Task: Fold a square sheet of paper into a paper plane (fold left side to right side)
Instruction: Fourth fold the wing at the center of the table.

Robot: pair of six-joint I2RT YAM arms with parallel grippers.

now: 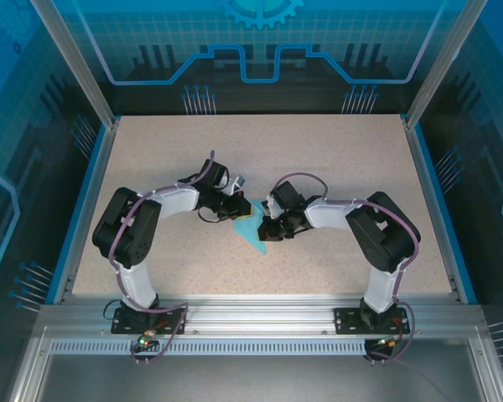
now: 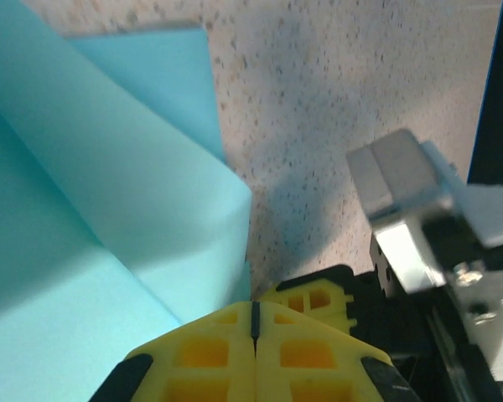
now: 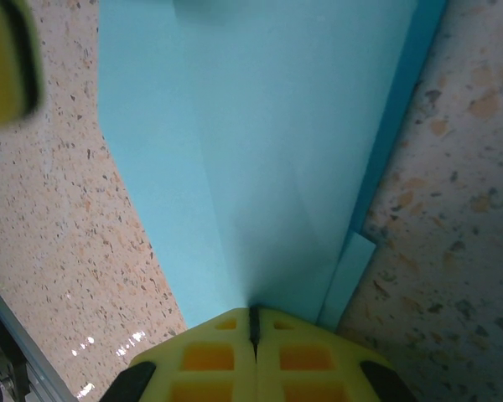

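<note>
1. The paper (image 1: 253, 229) is thin, smooth and light blue, folded into a pointed, layered shape with straight creases. It lies mid-surface, between the two arms.
2. The surface (image 1: 335, 167) is matte beige with fine dark speckles.
3. The left end effector (image 2: 253, 311) has ribbed yellow plastic fingers pressed together, pinching the edge of a raised paper flap.
4. The right end effector (image 3: 253, 316) has its yellow fingers closed too, pinching the paper where its creases converge.
</note>
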